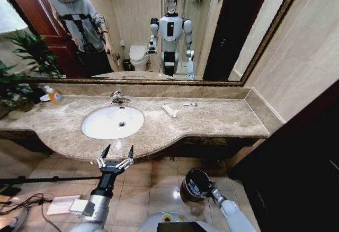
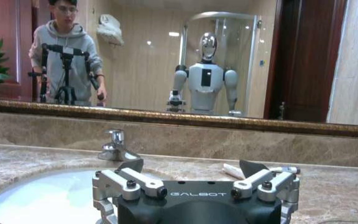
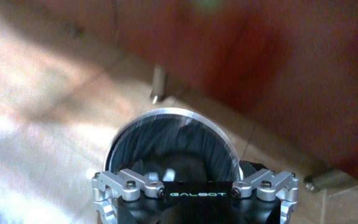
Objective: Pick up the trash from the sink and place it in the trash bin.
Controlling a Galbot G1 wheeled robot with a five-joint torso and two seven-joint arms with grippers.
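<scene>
The white oval sink (image 1: 108, 126) sits in the marble countertop and its basin looks bare. The trash lies on the counter right of it: a white wrapper (image 1: 170, 110) and a small tube (image 1: 189, 104). The left wrist view also shows the wrapper (image 2: 231, 171), beyond the fingers. My left gripper (image 1: 117, 152) is open, held well above the counter's front edge, just before the sink (image 2: 36, 200). My right gripper (image 1: 208, 189) is open at the rim of the dark round trash bin (image 1: 195, 183), low over the floor. In the right wrist view the bin's rim (image 3: 166, 113) lies right in front.
A chrome faucet (image 1: 117, 98) stands behind the basin. An orange soap bottle (image 1: 54, 95) and a plant (image 1: 18, 78) are at the counter's left end. A dark cabinet (image 1: 296, 168) closes the right side. Cables and a paper (image 1: 61, 204) lie on the tiled floor.
</scene>
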